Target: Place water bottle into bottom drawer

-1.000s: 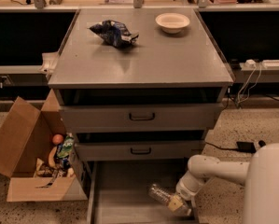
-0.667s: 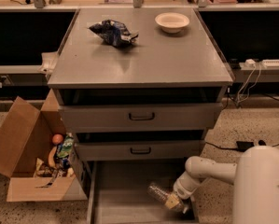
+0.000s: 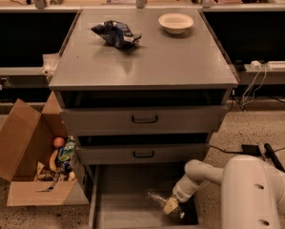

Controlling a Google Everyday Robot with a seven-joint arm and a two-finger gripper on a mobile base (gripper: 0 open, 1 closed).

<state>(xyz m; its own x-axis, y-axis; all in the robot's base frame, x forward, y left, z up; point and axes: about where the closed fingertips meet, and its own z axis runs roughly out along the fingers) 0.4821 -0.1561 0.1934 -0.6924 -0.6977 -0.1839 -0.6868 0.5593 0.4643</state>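
The bottom drawer (image 3: 127, 213) is pulled open below the two upper drawers with black handles. The clear water bottle (image 3: 157, 198) lies tilted low inside it, right of centre, just over the grey floor. My gripper (image 3: 172, 207) is down in the drawer at the bottle's right end, with the white arm reaching in from the lower right. I cannot tell whether the bottle rests on the floor.
On the cabinet top lie a blue chip bag (image 3: 116, 33) and a white bowl (image 3: 176, 22). An open cardboard box (image 3: 32, 175) with fruit and packets stands on the floor at the left. Cables and a power strip (image 3: 268, 66) are at the right.
My gripper and the bottle have shifted slightly left inside the bottom drawer. The arm's white body now fills more of the lower right.
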